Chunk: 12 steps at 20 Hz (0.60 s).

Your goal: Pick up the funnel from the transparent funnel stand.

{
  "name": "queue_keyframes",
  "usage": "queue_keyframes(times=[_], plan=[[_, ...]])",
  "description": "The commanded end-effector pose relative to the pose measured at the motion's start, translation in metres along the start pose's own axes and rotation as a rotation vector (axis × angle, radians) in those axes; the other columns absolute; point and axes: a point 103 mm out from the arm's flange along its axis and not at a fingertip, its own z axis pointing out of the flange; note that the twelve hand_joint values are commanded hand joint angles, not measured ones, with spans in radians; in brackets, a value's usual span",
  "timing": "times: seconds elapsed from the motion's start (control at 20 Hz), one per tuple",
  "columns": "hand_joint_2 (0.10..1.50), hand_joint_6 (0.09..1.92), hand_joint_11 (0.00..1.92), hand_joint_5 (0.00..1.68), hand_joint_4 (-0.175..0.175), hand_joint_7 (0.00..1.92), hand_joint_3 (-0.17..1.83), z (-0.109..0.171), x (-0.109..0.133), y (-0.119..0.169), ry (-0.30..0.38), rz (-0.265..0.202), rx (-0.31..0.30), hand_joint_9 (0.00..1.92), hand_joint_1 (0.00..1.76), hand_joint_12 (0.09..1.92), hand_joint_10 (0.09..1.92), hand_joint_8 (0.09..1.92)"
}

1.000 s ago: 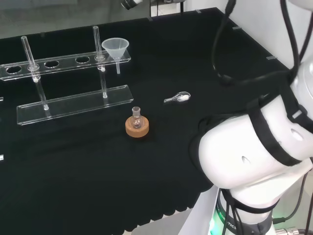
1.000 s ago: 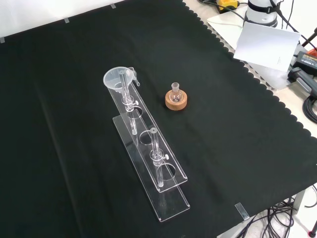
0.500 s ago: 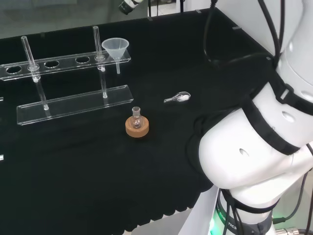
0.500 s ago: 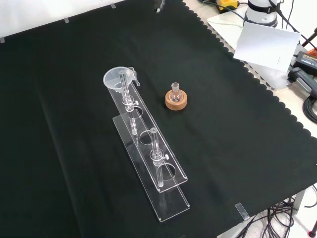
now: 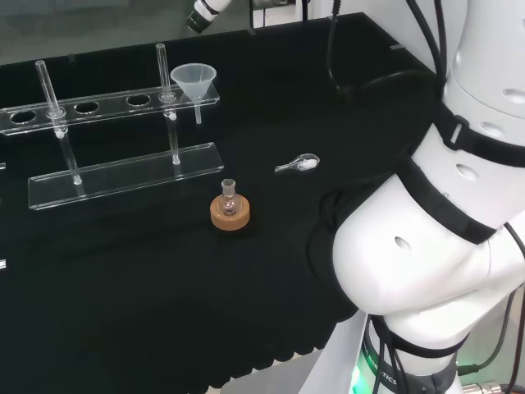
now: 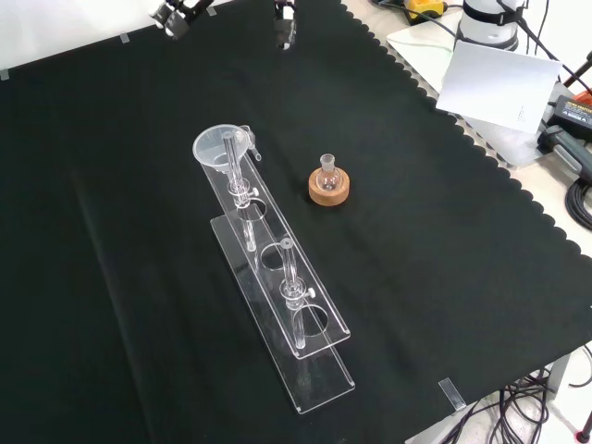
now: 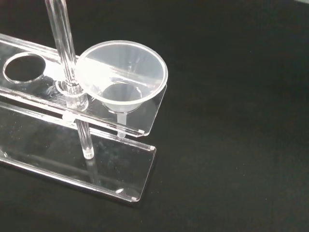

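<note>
The clear funnel (image 5: pixel 194 80) sits in the end hole of the transparent stand (image 5: pixel 123 175), its stem hanging below the upper shelf. In the front view the funnel (image 6: pixel 222 148) is at the far end of the stand (image 6: pixel 310 375). The wrist view looks down on the funnel (image 7: pixel 120 72) and the stand's end (image 7: pixel 77 166) from close by. The hand (image 6: pixel 285 28) reaches in at the top of the front view with black and white fingertips (image 6: pixel 172 15) spread apart, well above and beyond the funnel and holding nothing. A finger of the hand (image 5: pixel 201 12) also shows in the head view.
Two glass rods (image 6: pixel 289 277) stand upright in the stand. A small flask on a cork ring (image 5: pixel 229 209) sits in front of the stand, and a small clear spoon (image 5: pixel 298 164) lies to its right. The arm's white links (image 5: pixel 418 246) fill the right side.
The hand's fingertips have come further into the top of the front view, toward the funnel. The arm's links have swung upward in the head view. The ware has not moved.
</note>
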Motion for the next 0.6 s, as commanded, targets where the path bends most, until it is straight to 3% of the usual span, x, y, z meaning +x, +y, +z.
queue_keyframes(times=[0.05, 0.6], plan=[[0.61, 0.09, 0.00, 0.00, -0.002, 0.09, 0.02, 0.029, -0.004, 0.038, -0.025, -0.051, 0.186, 0.04, 0.50, 1.10, 0.09, 0.09], [0.62, 0.09, 0.00, 0.00, 0.002, 0.06, 0.01, 0.050, 0.012, 0.070, -0.044, -0.050, 0.251, 0.01, 0.50, 1.01, 0.09, 0.09]])
